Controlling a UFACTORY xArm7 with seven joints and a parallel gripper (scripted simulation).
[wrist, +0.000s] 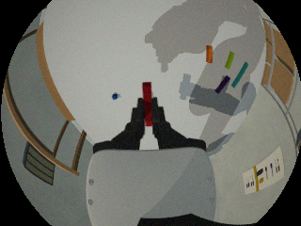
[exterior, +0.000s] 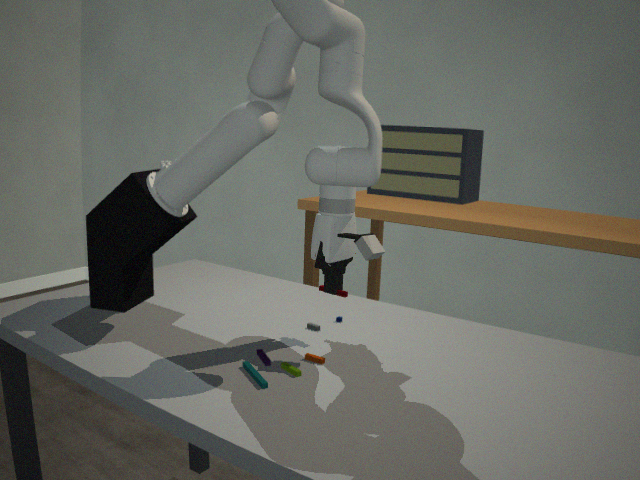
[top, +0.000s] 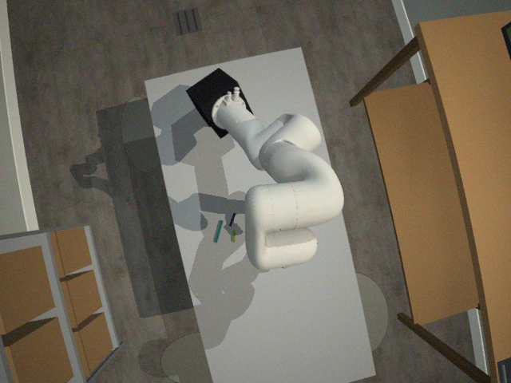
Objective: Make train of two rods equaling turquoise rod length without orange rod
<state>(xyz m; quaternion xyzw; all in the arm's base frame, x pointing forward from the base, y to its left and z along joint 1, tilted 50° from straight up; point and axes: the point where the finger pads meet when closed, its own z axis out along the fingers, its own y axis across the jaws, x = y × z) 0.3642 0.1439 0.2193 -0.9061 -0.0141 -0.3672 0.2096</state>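
Note:
My gripper [exterior: 333, 285] [wrist: 148, 105] is shut on the red rod [exterior: 341, 293] [wrist: 147, 90] and holds it level, a little above the far side of the grey table [exterior: 516, 392] [top: 288, 329]. The small blue rod [exterior: 338, 319] [wrist: 115, 96] and the grey rod [exterior: 313, 326] lie on the table near it. Further towards the front lie the orange rod [exterior: 314, 358] [wrist: 210, 55], the lime rod [exterior: 291, 369] [wrist: 229, 59] [top: 233, 236], the purple rod [exterior: 263, 357] [wrist: 222, 83] [top: 232, 219] and the turquoise rod [exterior: 254, 374] [wrist: 240, 74] [top: 219, 230], all apart from one another. In the top view the arm hides the gripper.
The arm's black base block [exterior: 121, 242] [top: 208, 92] stands at the table's left end. A wooden side table [exterior: 491, 217] [top: 412, 198] with a dark drawer cabinet [exterior: 429, 162] stands behind. A shelf unit [top: 49, 297] stands on the floor beside the table.

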